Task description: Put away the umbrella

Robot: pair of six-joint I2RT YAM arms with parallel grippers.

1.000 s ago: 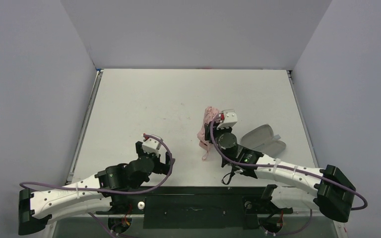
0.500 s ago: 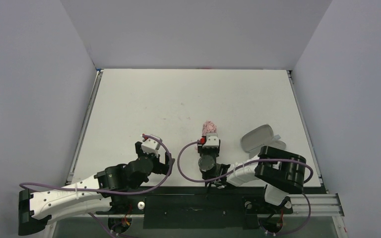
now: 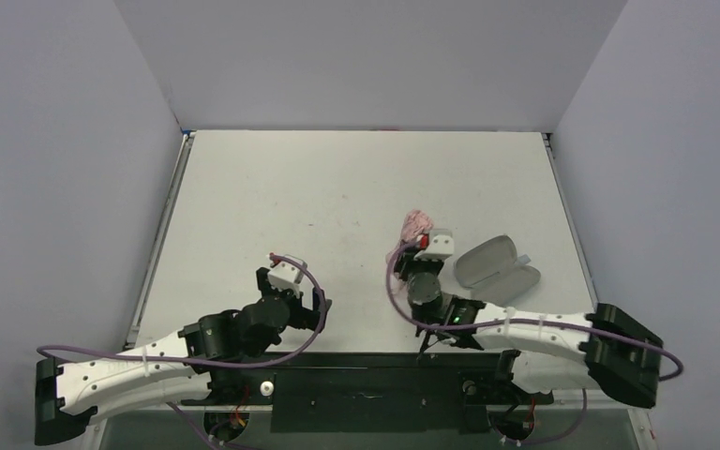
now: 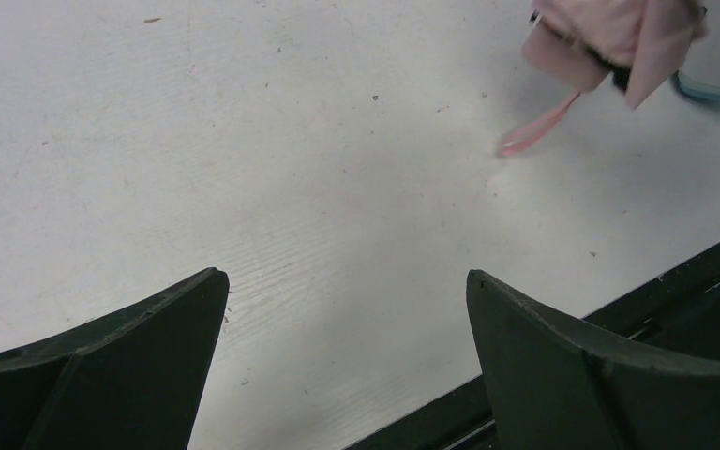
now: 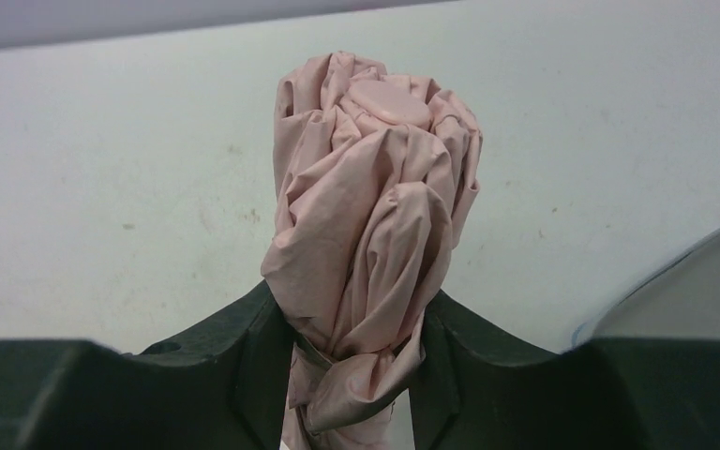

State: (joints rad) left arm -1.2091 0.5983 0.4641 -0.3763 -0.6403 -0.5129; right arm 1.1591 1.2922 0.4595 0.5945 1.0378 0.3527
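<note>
Right arm (image 3: 525,328): reaches from its base across the near edge of the tabletop (image 3: 337,178), wrist pointing toward the far wall.

Right jaws: part-way closed and pinching the umbrella (image 3: 416,225). In the right wrist view both dark inner faces press into the pink fabric, one on each side, low on the bundle. The grip looks firm, with folds bulging just above the contact line.

Umbrella: folded, canopy bunched into a crumpled salmon-pink roll. Its round pink end cap (image 5: 389,101) is in view of the wrist camera, at the top of the bundle. From above, the bundle sits right of centre, sticking out beyond the right wrist. Its lower part hangs clear of the tabletop.

Strap (image 4: 536,131): in the left wrist view a thin pink strap trails down from the bundle toward the surface. Its tip is very close to its own shadow, but I cannot tell whether it makes contact.

Case (image 3: 497,264): pale, oblong and rounded, lying on the tabletop just right of the umbrella and beside the right wrist. It is near the umbrella but apart from it. Its edge shows at the right border of the right wrist view.

Left arm (image 3: 150,361): low, near the front-left of the tabletop, well apart from the umbrella.

Left jaws: spread wide, with nothing between them. Only bare scuffed tabletop shows in the gap.
</note>
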